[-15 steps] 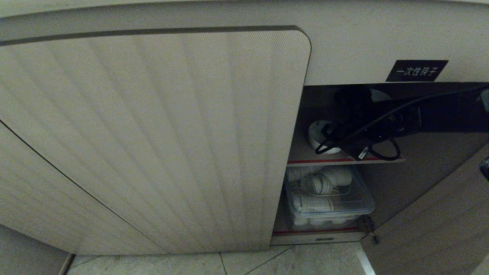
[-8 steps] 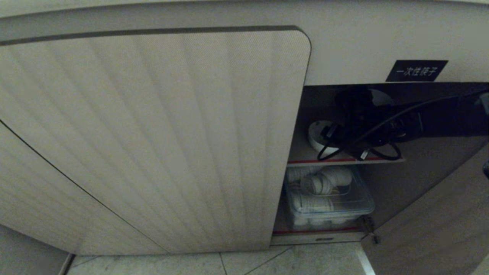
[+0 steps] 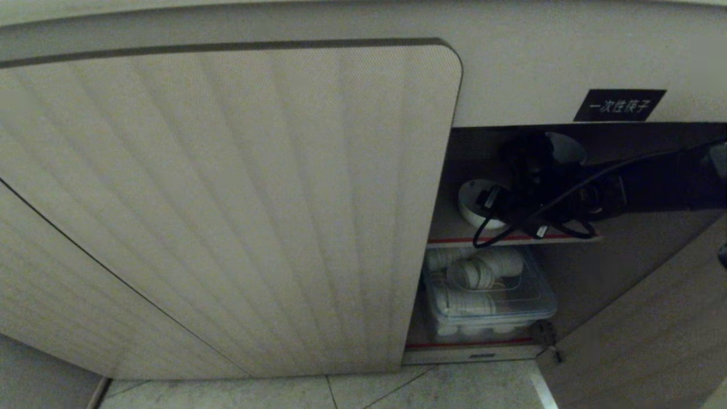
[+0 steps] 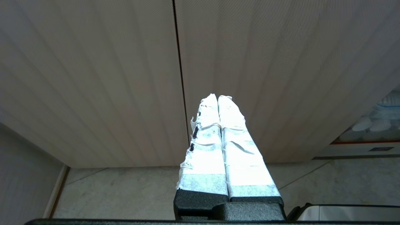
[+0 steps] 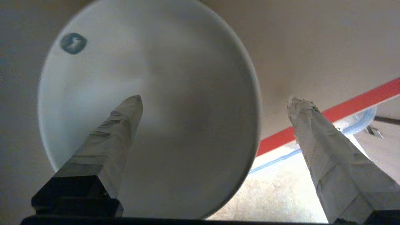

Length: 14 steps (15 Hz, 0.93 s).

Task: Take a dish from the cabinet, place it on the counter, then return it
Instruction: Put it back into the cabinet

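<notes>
White dish (image 3: 474, 201) sits on cabinet's (image 3: 227, 199) upper shelf.

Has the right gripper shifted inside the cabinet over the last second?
Yes. The right gripper and its cable loop have sunk slightly toward the red-edged shelf, staying beside the white bowl.

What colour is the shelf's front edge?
Red shelf edge, clearest in the right wrist view.

Glossy white ceramic dish (image 5: 175, 103); matt ribbed cabinet (image 3: 227, 210) door
</notes>
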Available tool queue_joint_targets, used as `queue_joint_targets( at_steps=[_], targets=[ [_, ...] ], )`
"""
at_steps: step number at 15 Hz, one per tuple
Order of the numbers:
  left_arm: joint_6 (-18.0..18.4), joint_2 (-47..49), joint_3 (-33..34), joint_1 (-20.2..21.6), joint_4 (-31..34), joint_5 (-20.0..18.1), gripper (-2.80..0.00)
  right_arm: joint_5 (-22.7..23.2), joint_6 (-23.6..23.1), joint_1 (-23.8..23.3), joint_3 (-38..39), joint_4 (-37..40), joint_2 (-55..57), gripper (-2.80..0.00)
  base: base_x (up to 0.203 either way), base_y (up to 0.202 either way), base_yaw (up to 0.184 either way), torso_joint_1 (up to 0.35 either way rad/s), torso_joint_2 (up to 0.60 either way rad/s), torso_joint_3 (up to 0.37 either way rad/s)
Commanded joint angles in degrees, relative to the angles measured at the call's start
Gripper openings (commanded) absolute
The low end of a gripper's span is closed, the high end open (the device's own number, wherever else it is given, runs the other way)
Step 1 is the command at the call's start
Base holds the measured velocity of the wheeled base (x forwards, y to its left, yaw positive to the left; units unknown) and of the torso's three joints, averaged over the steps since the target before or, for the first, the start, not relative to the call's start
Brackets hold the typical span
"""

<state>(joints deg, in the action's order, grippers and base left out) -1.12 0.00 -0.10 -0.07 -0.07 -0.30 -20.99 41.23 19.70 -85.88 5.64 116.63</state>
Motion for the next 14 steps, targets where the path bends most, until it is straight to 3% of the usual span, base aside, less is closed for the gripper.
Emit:
queue_joint_targets(
  at_steps=[1,4,14],
  targets=[
    [0.0,0.0,0.0,0.0,0.0,0.0,-2.80,-0.2,0.2,0.1,1.5,-1.6,-0.6,0.00,0.000,0.000,0.000,0.000,0.00,0.000],
    [0.0,0.0,0.0,0.1,0.0,0.0,-2.80,-0.3,-1.8,0.1,3.6,-5.5,-1.2,0.00,0.000,0.000,0.000,0.000,0.00,0.000],
    [0.0,0.0,0.0,0.0,0.0,-0.1,-2.80,-0.3,-14.6,0.0,14.2,-22.0,-3.8,0.00,0.000,0.000,0.000,0.000,0.00,0.000]
  ],
)
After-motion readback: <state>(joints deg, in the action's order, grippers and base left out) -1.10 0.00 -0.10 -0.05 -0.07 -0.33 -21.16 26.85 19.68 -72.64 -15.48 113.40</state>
